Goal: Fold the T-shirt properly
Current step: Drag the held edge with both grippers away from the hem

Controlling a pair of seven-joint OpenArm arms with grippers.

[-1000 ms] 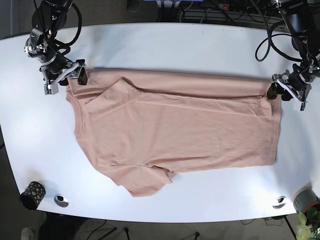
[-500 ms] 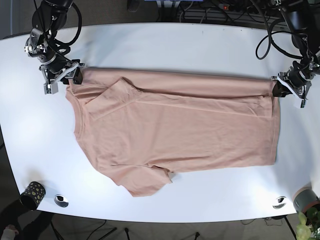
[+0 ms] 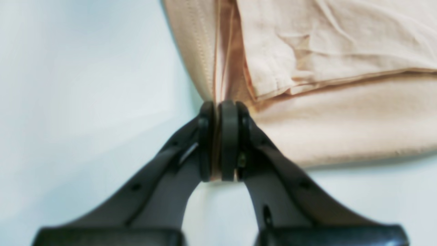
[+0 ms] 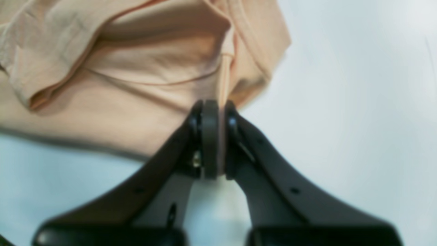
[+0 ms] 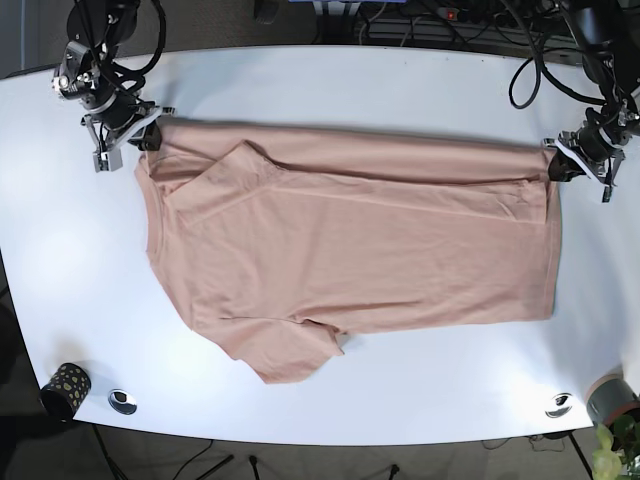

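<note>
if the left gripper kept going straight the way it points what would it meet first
More of the shirt: the left gripper is shut on its edge and points into the folded cloth just ahead.

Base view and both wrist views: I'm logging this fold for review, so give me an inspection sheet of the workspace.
Surface: white table, bare around the shirt.
Job's things: pink T-shirt spread flat, one sleeve folded inward.
Clutter: dark spotted cup; two small metal discs.
Grippers: left gripper and right gripper each shut on the shirt's far edge.
Cables: black cables at the arms.
Surroundings: plant at one corner.
</note>
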